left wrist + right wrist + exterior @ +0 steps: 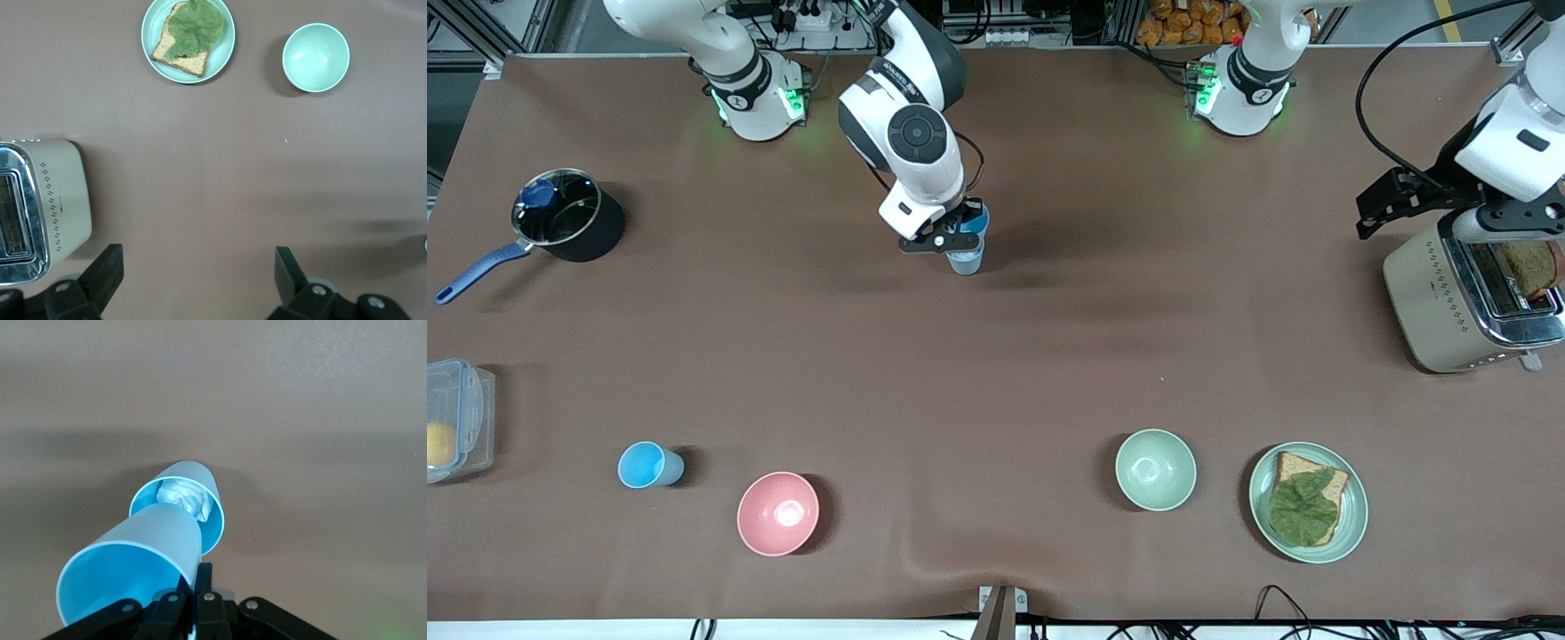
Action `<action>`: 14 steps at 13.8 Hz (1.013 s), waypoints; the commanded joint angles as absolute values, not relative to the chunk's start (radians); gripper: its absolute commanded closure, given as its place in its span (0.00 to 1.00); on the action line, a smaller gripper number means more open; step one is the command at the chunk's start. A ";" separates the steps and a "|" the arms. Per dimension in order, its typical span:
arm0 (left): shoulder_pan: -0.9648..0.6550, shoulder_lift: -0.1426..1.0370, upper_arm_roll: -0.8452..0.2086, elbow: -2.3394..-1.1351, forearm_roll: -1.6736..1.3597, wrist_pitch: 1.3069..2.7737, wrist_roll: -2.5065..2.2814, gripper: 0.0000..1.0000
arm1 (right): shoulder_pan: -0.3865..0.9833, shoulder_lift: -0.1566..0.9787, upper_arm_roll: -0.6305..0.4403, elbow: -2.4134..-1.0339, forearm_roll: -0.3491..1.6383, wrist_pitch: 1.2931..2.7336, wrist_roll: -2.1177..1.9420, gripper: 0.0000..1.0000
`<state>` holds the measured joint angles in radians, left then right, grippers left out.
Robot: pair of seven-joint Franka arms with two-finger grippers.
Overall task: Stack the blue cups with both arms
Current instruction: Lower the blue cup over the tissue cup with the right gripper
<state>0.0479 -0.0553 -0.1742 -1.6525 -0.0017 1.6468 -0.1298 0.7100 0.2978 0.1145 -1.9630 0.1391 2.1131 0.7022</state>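
My right gripper [951, 236] [200, 577] is shut on the wall of a bright blue cup [980, 219] [133, 563]. That cup is tilted, its base at the mouth of a paler blue cup [966, 260] [181, 501]. The paler cup stands on the table midway between the arms' bases and has something white and crumpled inside. Another blue cup [649, 466] stands upright much nearer the front camera, toward the right arm's end. My left gripper [1387, 203] [197, 277] hangs open and empty over bare table beside the toaster.
A toaster [1458, 302] [47, 207] with a bread slice stands at the left arm's end. A plate [1352, 520] [223, 57] of toast and lettuce, a green bowl [1156, 469] [315, 57] and a pink bowl [778, 513] sit near the front. A pot [569, 218] and a plastic box [458, 418] are at the right arm's end.
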 commanded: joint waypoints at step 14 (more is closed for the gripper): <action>0.066 -0.020 -0.196 -1.588 0.009 1.594 -0.112 0.00 | 0.432 0.242 0.098 -1.864 0.149 1.896 0.406 0.00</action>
